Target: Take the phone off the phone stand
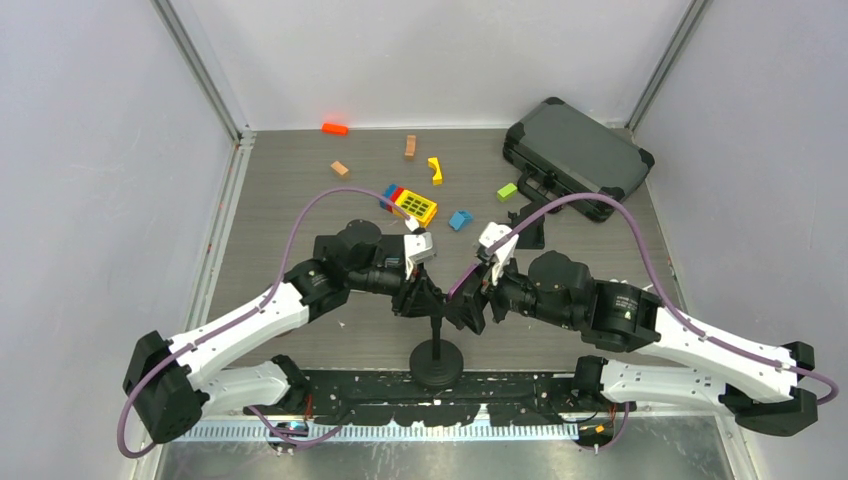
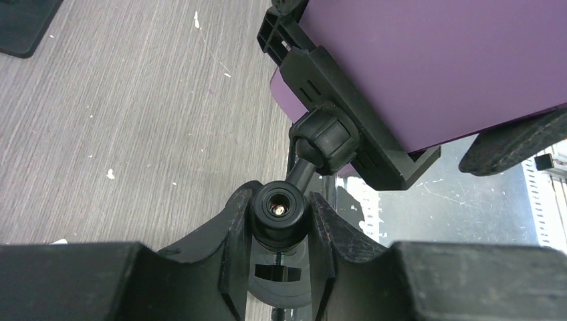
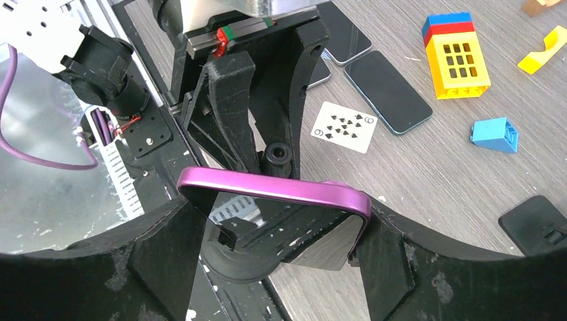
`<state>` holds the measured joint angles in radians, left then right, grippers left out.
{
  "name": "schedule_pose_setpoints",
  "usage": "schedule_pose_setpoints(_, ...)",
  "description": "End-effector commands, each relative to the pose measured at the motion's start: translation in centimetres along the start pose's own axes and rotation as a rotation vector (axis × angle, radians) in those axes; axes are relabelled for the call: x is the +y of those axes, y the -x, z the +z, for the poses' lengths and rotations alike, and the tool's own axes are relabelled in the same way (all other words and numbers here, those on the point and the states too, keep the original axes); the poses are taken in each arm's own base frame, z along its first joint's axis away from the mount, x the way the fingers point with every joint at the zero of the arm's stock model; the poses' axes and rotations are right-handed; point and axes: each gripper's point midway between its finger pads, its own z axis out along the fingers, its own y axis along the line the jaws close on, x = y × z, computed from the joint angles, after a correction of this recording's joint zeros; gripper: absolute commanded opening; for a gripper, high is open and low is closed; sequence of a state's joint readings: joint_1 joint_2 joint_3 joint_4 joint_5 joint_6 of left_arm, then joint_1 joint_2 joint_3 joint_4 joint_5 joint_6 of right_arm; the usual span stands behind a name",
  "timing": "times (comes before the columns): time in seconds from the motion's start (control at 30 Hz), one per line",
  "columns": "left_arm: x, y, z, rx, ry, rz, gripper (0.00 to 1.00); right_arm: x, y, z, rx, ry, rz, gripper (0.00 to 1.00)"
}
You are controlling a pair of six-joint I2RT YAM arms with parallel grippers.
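The phone [image 3: 274, 188] has a purple case and sits in the black clamp [image 2: 348, 117] of the phone stand [image 1: 437, 364]. Its purple back [image 2: 434, 60] fills the upper right of the left wrist view. My right gripper [image 3: 277, 227] is shut on the phone, one finger against each long side of the case, and the glossy screen faces the camera. My left gripper [image 2: 279, 221] is shut on the round black knob [image 2: 279, 208] at the top of the stand's pole, just below the ball joint. In the top view both grippers meet above the stand's round base.
Three other phones [image 3: 388, 93] and a playing card [image 3: 344, 127] lie on the table beyond the stand. Farther back are a yellow toy block [image 3: 458, 60], a blue brick [image 3: 495, 134], small coloured pieces, and a black case [image 1: 580, 155] at the back right.
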<state>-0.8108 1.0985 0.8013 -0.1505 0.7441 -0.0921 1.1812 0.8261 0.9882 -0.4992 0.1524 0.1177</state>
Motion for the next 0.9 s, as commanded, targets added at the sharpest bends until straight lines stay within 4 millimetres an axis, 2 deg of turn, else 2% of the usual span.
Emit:
schedule_pose_setpoints(0.0,-1.9,2.5,-1.2,-0.047,-0.048,0.070,0.00,-2.2,3.9,-1.6,-0.104,-0.133,0.107,0.00)
schedule_pose_setpoints(0.3,-1.9,2.5,-1.5,-0.048,-0.036,0.077,0.00,-3.2,2.7,-1.3,-0.069,-0.214,0.187,0.00)
schedule_pose_setpoints(0.4,-1.8,2.7,-1.5,-0.053,-0.024,0.083,0.00,-2.9,2.4,-0.9,-0.066,-0.198,0.182,0.00)
schedule_pose_setpoints(0.67,-1.4,3.8,-1.7,-0.077,0.005,0.117,0.00,-2.1,3.9,0.0,-0.103,-0.142,0.111,0.00)
schedule_pose_setpoints(0.87,-1.6,4.0,-2.2,-0.107,0.025,0.133,0.00,-1.9,3.6,0.6,-0.112,-0.138,0.140,0.00)
